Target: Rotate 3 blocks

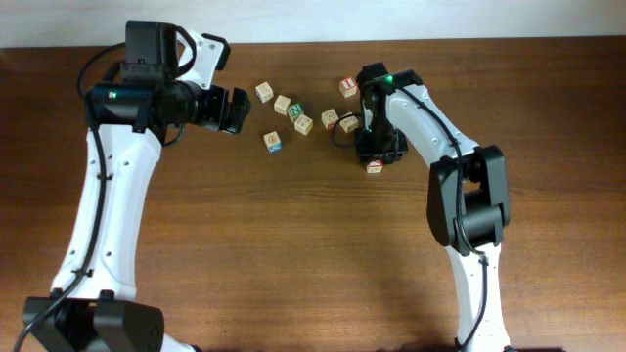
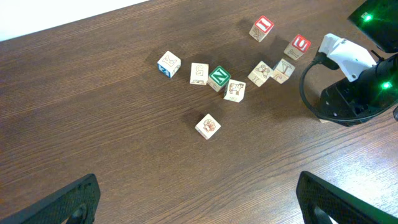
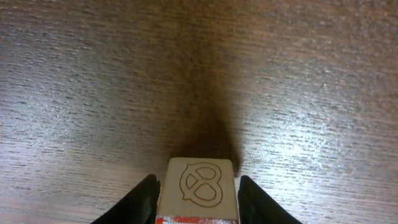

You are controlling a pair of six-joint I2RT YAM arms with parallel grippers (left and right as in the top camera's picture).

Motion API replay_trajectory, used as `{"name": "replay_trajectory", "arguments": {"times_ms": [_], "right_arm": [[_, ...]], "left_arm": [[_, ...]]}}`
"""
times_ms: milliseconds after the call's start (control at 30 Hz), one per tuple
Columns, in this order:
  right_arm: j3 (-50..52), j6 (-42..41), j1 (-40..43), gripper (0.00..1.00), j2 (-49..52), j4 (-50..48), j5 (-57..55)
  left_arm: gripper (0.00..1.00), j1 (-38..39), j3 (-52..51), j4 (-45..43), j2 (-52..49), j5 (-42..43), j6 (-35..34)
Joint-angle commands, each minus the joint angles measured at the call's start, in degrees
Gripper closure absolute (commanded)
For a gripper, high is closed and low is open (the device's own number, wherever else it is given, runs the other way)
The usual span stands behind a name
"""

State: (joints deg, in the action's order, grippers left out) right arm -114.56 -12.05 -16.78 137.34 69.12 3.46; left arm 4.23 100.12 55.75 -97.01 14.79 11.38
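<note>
Right wrist view gives you the closest look: a pale wooden pretzel block (image 3: 199,186) stands on the worktop (image 1: 293,244) between the two dark fingers (image 3: 142,199) of your right gripper (image 1: 376,154). Its top face carries an outlined pretzel drawing, and a strip of red print shows along its lower edge. The fingers sit close to both of its sides, but you cannot tell whether they are pressing it or only flanking it. Overhead, this block lies right of the worktop's middle, farther from the far edge than the other blocks.

Your left gripper (image 1: 233,110) hangs over the worktop to the left of the blocks, with its jaws spread wide apart.

Left wrist view lets you read the letters on the rest, which are scattered near the middle of the far edge:
- The I block (image 2: 262,28), a red face with a white "I", lies closest to the far edge.
- The U block (image 2: 299,45), red with a white "U", sits near it to the right, close to the right arm (image 2: 348,59).
- The Y block (image 2: 283,70) sits just beside a picture block (image 2: 261,72).
- Left of these, the N block (image 2: 219,76), green with a white "N", is flanked by a pale S block (image 2: 199,73), whose letter looks like an "S", and a sketch block (image 2: 234,90).
- A blue-marked block (image 2: 169,63) ends that row on the left.
- A lone block (image 2: 208,126) with a line drawing sits apart, toward the near edge.
</note>
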Motion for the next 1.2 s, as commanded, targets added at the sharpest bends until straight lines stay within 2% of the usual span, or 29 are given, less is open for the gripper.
{"name": "replay_trajectory", "arguments": {"times_ms": [0, 100, 300, 333, 433, 567, 667, 733, 800, 833, 967, 1167], "right_arm": [[0.2, -0.3, -0.6, 0.61, -0.9, 2.6, 0.3], [0.2, -0.5, -0.6, 0.67, -1.1, 7.2, 2.4], [0.2, -0.5, -3.2, 0.67, -1.2, 13.0, 2.3], [0.2, -0.8, -3.9, 0.66, -1.2, 13.8, 2.3], [0.2, -2.3, -4.1, 0.52, -1.2, 13.8, 1.9], [-1.3, -1.7, -4.0, 0.5, -1.2, 13.6, 1.8], [-11.7, -0.9, -3.6, 0.48, -1.2, 14.2, 1.2], [-19.0, -3.2, -3.1, 0.43, -1.2, 8.8, 0.6], [-19.0, -9.4, -3.0, 0.43, -1.0, 0.3, -1.0], [-17.0, -15.1, -3.2, 0.43, -0.9, -5.2, -3.1], [-10.6, -24.3, -3.5, 0.39, -0.9, -15.5, -7.2], [-2.9, -30.5, -3.5, 0.39, 0.4, -23.8, -8.7]], "left_arm": [[0.01, 0.0, 1.2, -0.1, -0.3, 0.5, 0.7], [0.01, 0.0, 1.2, -0.1, -0.3, 0.5, 0.7], [0.01, 0.0, 1.2, -0.1, -0.3, 0.5, 0.7], [0.01, 0.0, 1.2, -0.1, -0.3, 0.5, 0.7], [0.01, 0.0, 1.2, -0.1, -0.3, 0.5, 0.7], [0.01, 0.0, 1.2, -0.1, -0.3, 0.5, 0.7], [0.01, 0.0, 1.2, -0.1, -0.3, 0.5, 0.7], [0.01, 0.0, 1.2, -0.1, -0.3, 0.5, 0.7], [0.01, 0.0, 1.2, -0.1, -0.3, 0.5, 0.7], [0.01, 0.0, 1.2, -0.1, -0.3, 0.5, 0.7], [0.01, 0.0, 1.2, -0.1, -0.3, 0.5, 0.7], [0.01, 0.0, 1.2, -0.1, -0.3, 0.5, 0.7]]}}
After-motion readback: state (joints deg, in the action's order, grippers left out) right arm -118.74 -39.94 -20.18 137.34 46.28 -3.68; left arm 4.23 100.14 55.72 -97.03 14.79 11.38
